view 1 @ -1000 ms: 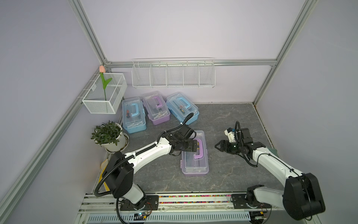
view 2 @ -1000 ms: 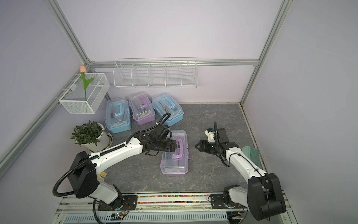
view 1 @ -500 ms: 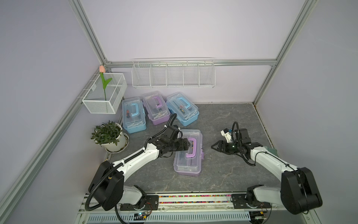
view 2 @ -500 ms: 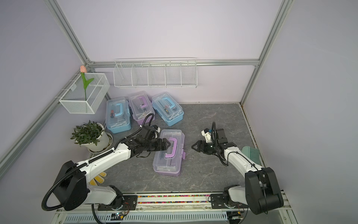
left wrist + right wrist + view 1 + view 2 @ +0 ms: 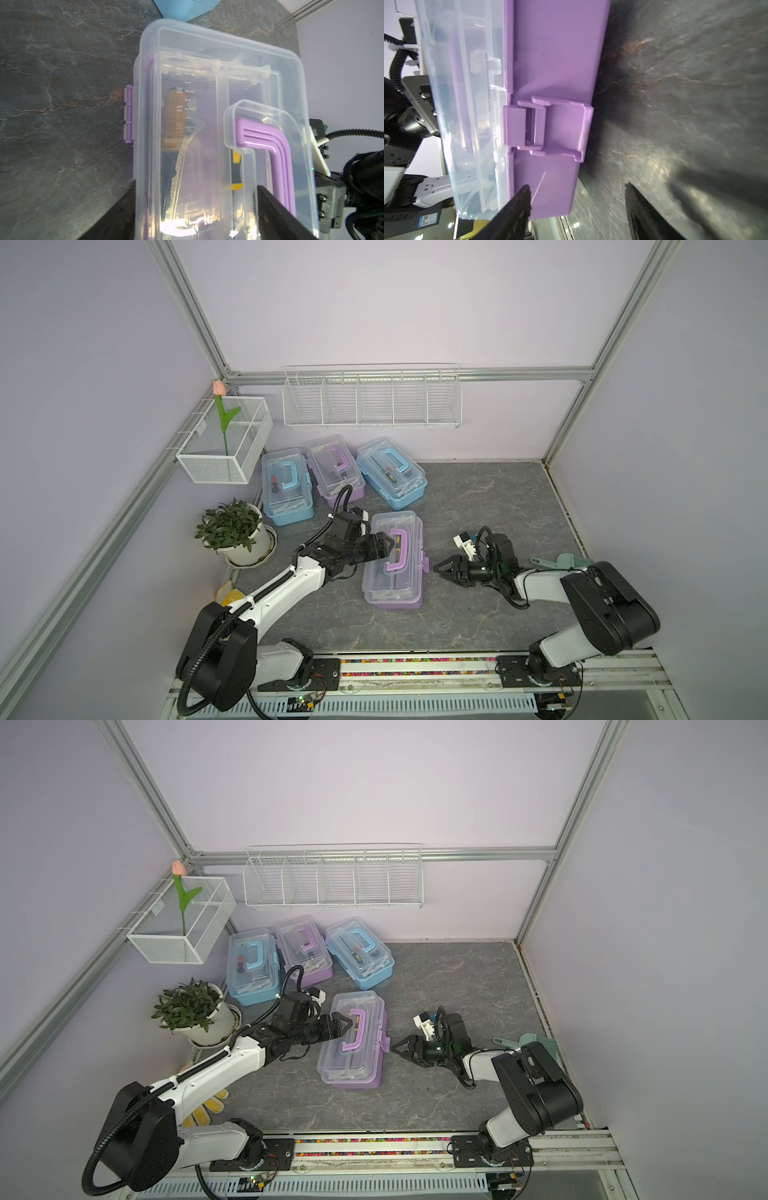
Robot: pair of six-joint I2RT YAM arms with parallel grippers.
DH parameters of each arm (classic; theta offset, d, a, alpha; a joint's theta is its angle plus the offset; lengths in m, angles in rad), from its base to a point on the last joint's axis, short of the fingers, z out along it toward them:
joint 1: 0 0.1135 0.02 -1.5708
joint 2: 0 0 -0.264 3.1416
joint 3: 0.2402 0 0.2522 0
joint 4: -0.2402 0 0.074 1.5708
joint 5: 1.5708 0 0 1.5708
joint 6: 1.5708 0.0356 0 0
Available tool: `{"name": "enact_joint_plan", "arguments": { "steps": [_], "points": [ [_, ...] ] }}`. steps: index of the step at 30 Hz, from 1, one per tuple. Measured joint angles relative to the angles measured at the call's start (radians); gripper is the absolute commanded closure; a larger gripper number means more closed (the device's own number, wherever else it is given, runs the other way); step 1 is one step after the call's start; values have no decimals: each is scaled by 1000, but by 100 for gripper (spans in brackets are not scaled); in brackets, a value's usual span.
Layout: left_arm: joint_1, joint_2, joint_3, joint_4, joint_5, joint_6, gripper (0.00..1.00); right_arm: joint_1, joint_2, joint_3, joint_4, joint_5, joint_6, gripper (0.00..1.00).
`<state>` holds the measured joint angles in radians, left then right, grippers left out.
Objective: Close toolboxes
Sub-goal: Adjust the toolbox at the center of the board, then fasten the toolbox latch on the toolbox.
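Top view, purple toolbox under left hand

The near toolbox stands in the middle of the surface, its long sides running near to far. The left gripper comes in from its left and sits over the lid beside the handle. The right gripper lies low on its right, just beside the latch.

Behind, along the far wall, three more boxes stand close together in a row: the far-left toolbox, the far-middle toolbox and the far-right toolbox.

A potted plant stands at the left edge, nearer than the far-left toolbox. Above it a wire basket hangs on the left wall, with a flower standing in it. A long wire rack hangs on the far wall above the row.
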<state>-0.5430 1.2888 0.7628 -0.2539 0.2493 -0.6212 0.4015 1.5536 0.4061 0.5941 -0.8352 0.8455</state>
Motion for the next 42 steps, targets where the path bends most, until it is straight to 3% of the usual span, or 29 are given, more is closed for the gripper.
{"name": "enact_joint_plan", "arguments": {
  "steps": [9, 14, 33, 42],
  "points": [
    [2, -8, 0, -8, -6, 0, 18, 60, 293, -4, 615, 4, 289, 25],
    [7, -13, 0, -15, -17, 1, 19, 81, 324, -4, 720, 12, 344, 24],
    [-2, -31, 33, -99, -68, -2, 22, 82, 93, -4, 528, 38, 285, 24],
    [-69, 16, 85, -124, -132, -3, 22, 98, 126, 44, 517, 31, 269, 24]
  ]
}}
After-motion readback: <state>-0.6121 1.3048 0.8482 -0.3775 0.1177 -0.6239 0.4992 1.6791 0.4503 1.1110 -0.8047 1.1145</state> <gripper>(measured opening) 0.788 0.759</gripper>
